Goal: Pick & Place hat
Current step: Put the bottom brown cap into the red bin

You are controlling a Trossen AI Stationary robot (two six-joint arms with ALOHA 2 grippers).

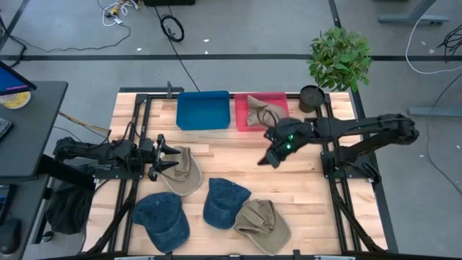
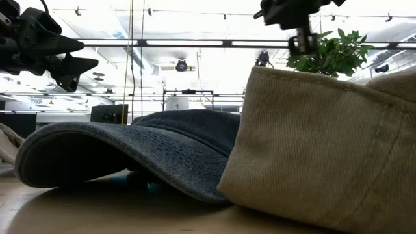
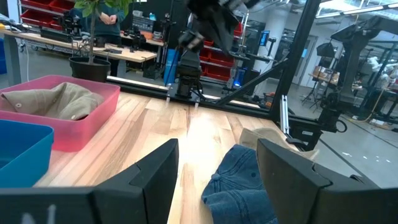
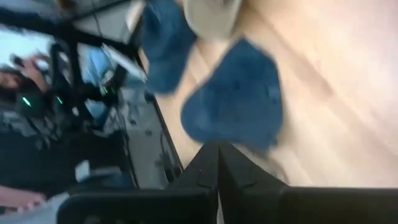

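Khaki cloth marks two of the hats on the wooden table (image 1: 238,162): one tan hat (image 1: 184,172) lies at the left, directly under the left claw (image 1: 167,154), and another khaki hat (image 1: 264,225) lies near the front edge, touching the middle blue hat (image 1: 223,202). A second denim hat (image 1: 162,220) sits front left, a little apart from both. A further beige hat (image 1: 258,111) lies crumpled inside the red bin (image 1: 242,115), which stands at the back of the table right beside the blue bin (image 1: 202,110).

In the low view the nearest khaki hat (image 2: 325,149) fills the right side and the dark denim hat (image 2: 136,149) spreads beside it, its edge tucked against the khaki one.

Over the tan hat at the left, the left claw hangs with its fingers (image 3: 152,177) spread apart and nothing between them; the left wrist view looks past them across bare wood toward a blue hat (image 3: 239,186) and the red bin (image 3: 74,118).

Above the table's right centre, just in front of the red bin, the right claw (image 1: 273,156) is raised and clenched tight, gripping nothing. Its wrist view shows its closed fingers (image 4: 217,163) pressed together, with blurred blue hats (image 4: 239,102) on the wood below.

A potted plant (image 1: 336,61) stands at the back right corner, next to the red bin.
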